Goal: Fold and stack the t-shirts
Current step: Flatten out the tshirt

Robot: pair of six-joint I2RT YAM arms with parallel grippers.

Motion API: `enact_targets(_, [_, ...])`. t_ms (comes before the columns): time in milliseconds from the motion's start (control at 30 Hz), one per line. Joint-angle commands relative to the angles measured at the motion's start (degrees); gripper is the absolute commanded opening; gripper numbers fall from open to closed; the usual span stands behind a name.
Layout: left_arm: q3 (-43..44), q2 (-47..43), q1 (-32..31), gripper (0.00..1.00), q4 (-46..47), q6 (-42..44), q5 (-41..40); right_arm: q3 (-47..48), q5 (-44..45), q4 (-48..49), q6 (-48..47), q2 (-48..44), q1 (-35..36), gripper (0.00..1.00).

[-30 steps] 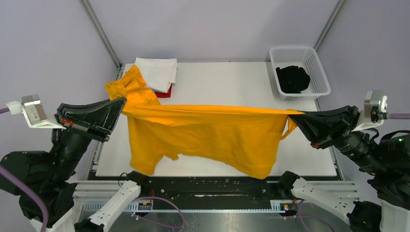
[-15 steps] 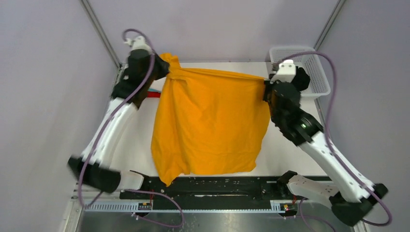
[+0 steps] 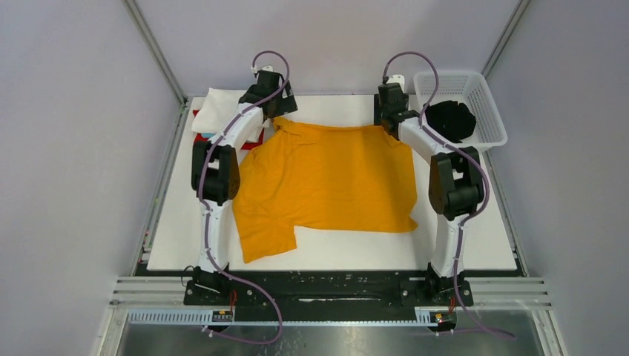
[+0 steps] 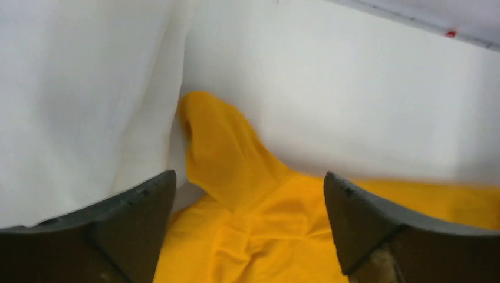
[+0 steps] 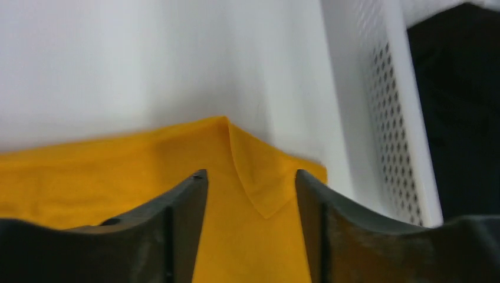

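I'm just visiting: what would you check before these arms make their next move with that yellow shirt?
1. Yellow t-shirt spread on the table: ok.
2. Left end effector open, not gripping cloth: ok.
3. Right end effector open: ok.
4. Shirt's far-left corner flat: not ok, bunched.
5. Yellow cloth apart from the white t-shirt: cannot tell.

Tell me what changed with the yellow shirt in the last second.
The left gripper and right gripper carried the yellow shirt from mid-air to the far side, laid it flat and let go. Basket and black shirt stayed put.
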Motion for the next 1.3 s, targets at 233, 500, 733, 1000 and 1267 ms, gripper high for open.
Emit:
enact_targets(233, [-1.0, -11.51, -2.88, 0.99, -3.44, 1.39, -1.55, 9.2, 1.38, -12.74, 5.75, -6.16, -1.22, 0.99])
enact_targets(500, [-43.78, -47.57, -4.65, 0.99, -0.59, -10.06, -1.5, -25.59, -12.82, -12.45, 21.46, -32.76, -1.63, 0.99])
enact_targets(733, [-70.0, -66.55, -6.61, 0.99, 5.01, -16.65, 5.81, -43.05, -26.48, -10.28, 32.81, -41.43, -1.7, 1.0])
enact_targets(1000, [-78.07, -65.91, -6.88, 0.99, 6.43, -18.53, 5.54, -43.17, -23.79, -10.64, 33.85, -31.42, 1.74, 1.0])
enact_targets(1267, [-78.96, -67.69, -6.68, 0.99, 3.08, -19.56, -0.54, -34.76, -21.56, -12.0, 35.65, -15.69, 15.66, 1.0])
